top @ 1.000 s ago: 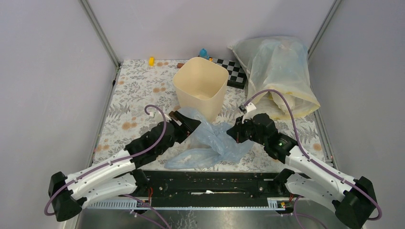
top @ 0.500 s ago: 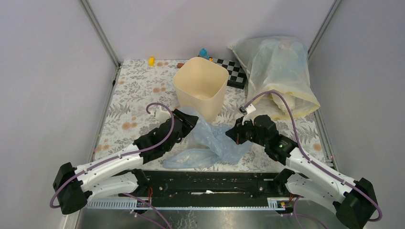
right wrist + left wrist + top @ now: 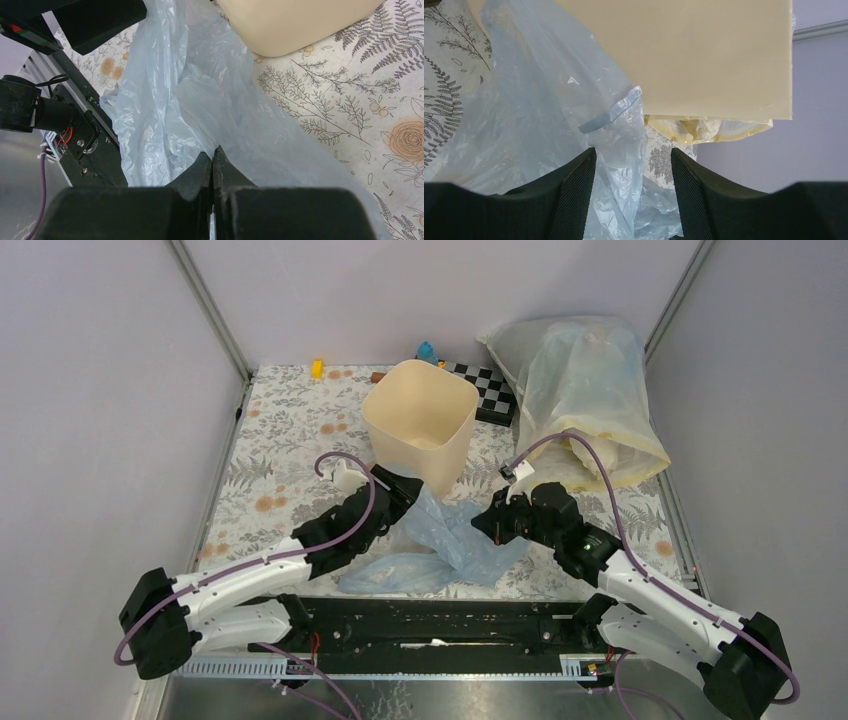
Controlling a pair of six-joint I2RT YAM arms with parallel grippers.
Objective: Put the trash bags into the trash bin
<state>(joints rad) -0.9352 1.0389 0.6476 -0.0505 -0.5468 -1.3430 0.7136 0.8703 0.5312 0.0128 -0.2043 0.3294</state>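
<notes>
The pale-blue trash bag [image 3: 450,540] lies crumpled on the floral cloth just in front of the cream trash bin [image 3: 420,425]. My right gripper [image 3: 483,521] is shut on the bag's right edge; in the right wrist view the closed gripper [image 3: 213,156] pinches the blue film [image 3: 200,100]. My left gripper [image 3: 402,490] is open at the bag's left side, close to the bin's base. In the left wrist view the open gripper [image 3: 633,165] has a fold of the bag [image 3: 549,110] between its fingers, with the bin wall [image 3: 704,55] right behind.
A large yellowish-clear sack [image 3: 585,390] lies at the back right. A checkerboard [image 3: 490,390] and small toys [image 3: 426,350] sit behind the bin. Grey walls enclose the table on three sides.
My left gripper has moved forward along the bag toward the bin's base. The right gripper has stayed shut on the bag, shifting slightly.
</notes>
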